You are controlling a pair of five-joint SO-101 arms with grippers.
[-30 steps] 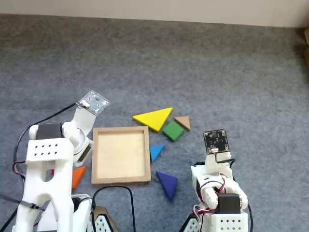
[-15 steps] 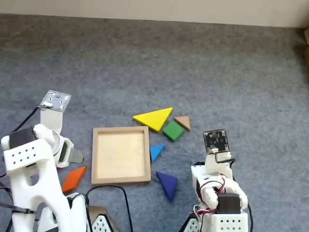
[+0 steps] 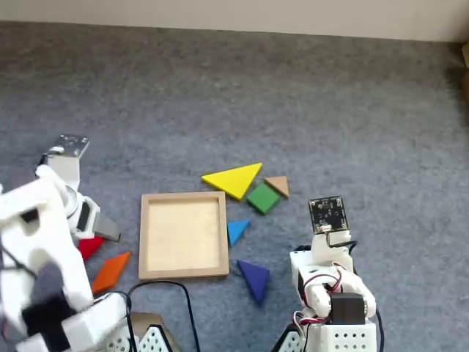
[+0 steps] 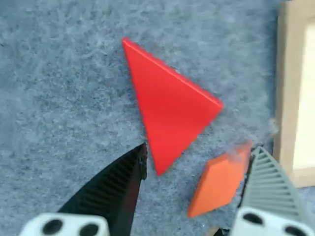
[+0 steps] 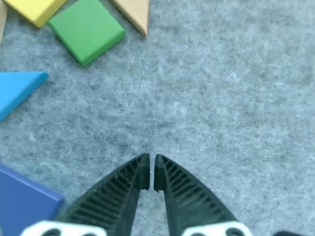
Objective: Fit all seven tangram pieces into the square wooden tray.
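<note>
Grey carpet is seen under the tray (image 3: 183, 196) at lower centre. Left of it, the left claw (image 4: 199, 149) is spread wide above the red triangle (image 4: 167, 108) and orange piece (image 4: 219, 179). The right claw (image 5: 149, 169) is closed and empty.

**Round my work area**

My grey carpet (image 3: 330, 95) spreads under everything. A pale wall strip (image 3: 234, 13) runs along the carpet's far edge. A brown object (image 3: 466, 66), cut off, sits at the carpet's right edge, unidentifiable.
</note>
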